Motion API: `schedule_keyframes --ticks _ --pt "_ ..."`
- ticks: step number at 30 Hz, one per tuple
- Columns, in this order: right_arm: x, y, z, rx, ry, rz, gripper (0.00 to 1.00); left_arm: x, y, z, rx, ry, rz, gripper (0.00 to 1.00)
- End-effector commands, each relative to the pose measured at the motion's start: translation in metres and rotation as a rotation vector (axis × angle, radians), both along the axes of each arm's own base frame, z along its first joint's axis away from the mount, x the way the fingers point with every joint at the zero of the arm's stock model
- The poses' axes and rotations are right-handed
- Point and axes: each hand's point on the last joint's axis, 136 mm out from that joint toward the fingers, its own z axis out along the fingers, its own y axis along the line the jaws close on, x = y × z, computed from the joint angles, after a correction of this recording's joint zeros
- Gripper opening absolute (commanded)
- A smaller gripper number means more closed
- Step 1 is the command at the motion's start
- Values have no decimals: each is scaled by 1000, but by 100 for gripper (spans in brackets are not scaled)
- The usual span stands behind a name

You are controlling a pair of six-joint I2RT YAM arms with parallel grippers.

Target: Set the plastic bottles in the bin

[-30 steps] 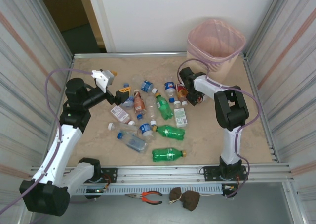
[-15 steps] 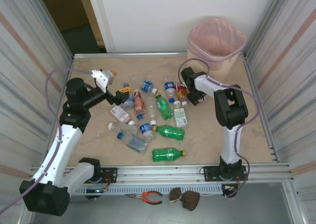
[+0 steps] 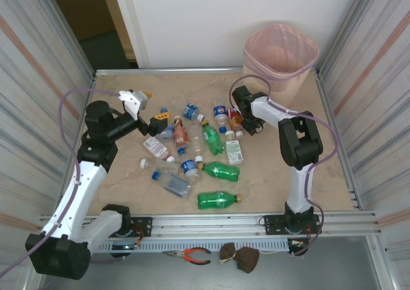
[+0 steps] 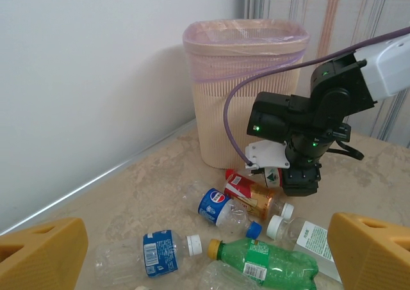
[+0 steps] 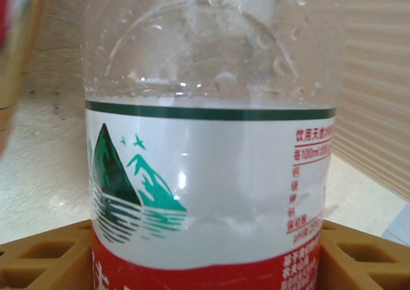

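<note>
Pink bin [image 3: 293, 88] in far-right corner

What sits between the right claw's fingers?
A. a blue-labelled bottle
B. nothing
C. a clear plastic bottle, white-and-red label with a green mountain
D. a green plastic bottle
C: the clear plastic bottle with the green-mountain label stands between the yellow fingers of the right claw.

Counter [image 3: 269, 175]: stone-look, smooth, faint sheen.
Bin [image 4: 246, 98]: plastic, finely ribbed walls (thin glossy film liner folded over the rim).
Bottle [image 5: 211, 175], frame centre: clear glossy plastic, beaded with droplets; slick printed label.
Left end effector [image 4: 205, 255] pads [image 4: 375, 251]: matt moulded plastic.
Side panels [image 3: 378, 111]: ribbed, brushed metal look.
</note>
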Motion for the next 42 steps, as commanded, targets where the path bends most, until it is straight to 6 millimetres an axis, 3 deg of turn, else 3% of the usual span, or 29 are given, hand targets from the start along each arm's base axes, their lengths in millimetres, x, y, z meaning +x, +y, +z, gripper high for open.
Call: schedule_keyframes --ticks 1,14,22,32,37,42 --pt "-3 6 34 8 -59 -5 66 -4 -1 5 2 -22 -7 97" --pt "-14 22 101 -5 -162 44 62 -6 -3 7 -4 -27 -18 97" --pt "-14 40 169 119 -291 65 62 -6 -3 7 -2 -28 -18 97" --pt "-18 66 265 460 -477 87 62 -6 -3 7 -1 -28 -17 97" --pt "-8 52 313 683 -584 1 61 -7 -4 7 -2 -28 -21 97" --pt "15 11 342 876 -691 -192 60 -7 -4 7 -2 -28 -19 97"
